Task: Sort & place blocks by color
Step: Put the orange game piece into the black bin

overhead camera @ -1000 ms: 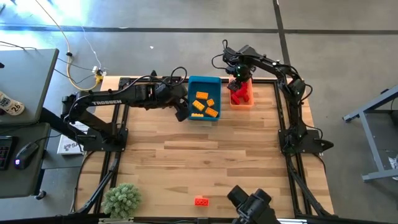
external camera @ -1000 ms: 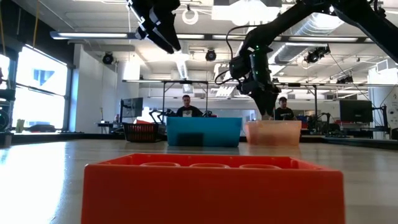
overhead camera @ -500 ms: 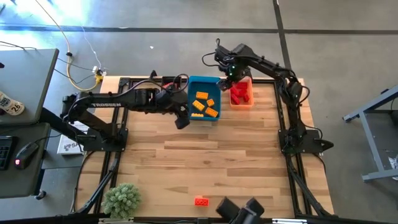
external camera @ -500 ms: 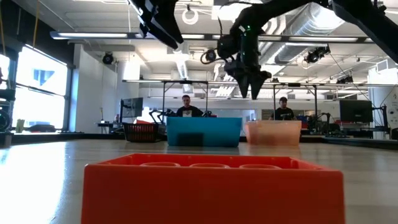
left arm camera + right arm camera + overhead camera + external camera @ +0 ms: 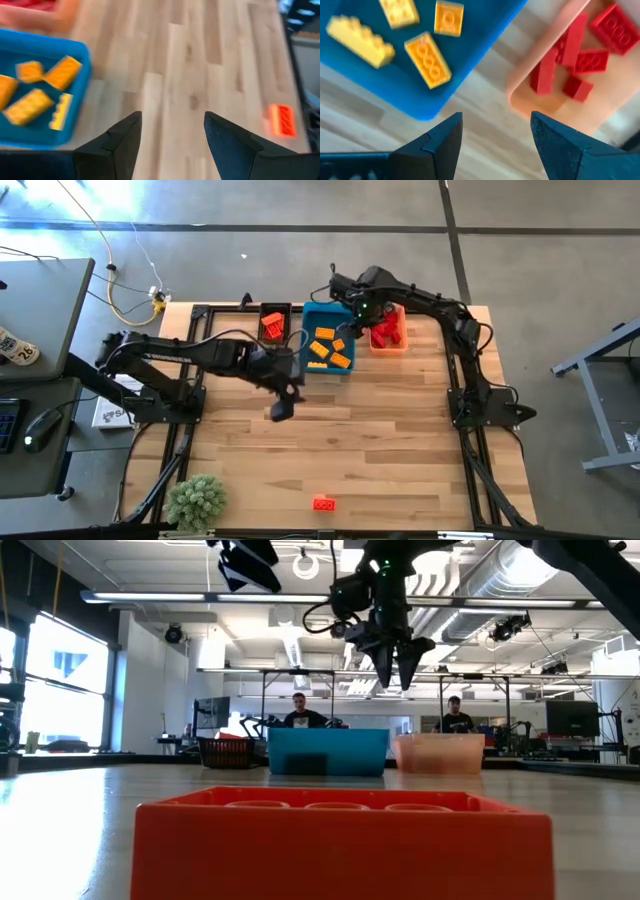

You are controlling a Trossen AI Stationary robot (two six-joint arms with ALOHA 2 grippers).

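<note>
One orange-red block (image 5: 323, 503) lies flat on the table near the front edge; it fills the foreground of the low view (image 5: 340, 845) and also shows in the left wrist view (image 5: 281, 120). Yellow-orange blocks (image 5: 330, 348) lie in the blue bin (image 5: 308, 366), red blocks (image 5: 585, 55) in the pale orange bin (image 5: 388, 346), and orange-red ones in the black bin (image 5: 273, 323). My left gripper (image 5: 280, 409) hangs open and empty over bare table, on the near side of the blue bin's left corner. My right gripper (image 5: 352, 305) hangs open and empty, pointing down over the gap between the blue and orange bins.
The three bins stand in a row along the far edge. A small green plant (image 5: 195, 500) sits at the near left corner. Bare wood (image 5: 380, 440) spreads across the middle of the table between the bins and the lone block.
My left gripper has swung away from the blue bin's left side toward the table's near edge, which uncovers the black bin. My right gripper has risen from over the orange bin, gone toward the table's left to the blue bin's edge, and rolled about its own axis.
</note>
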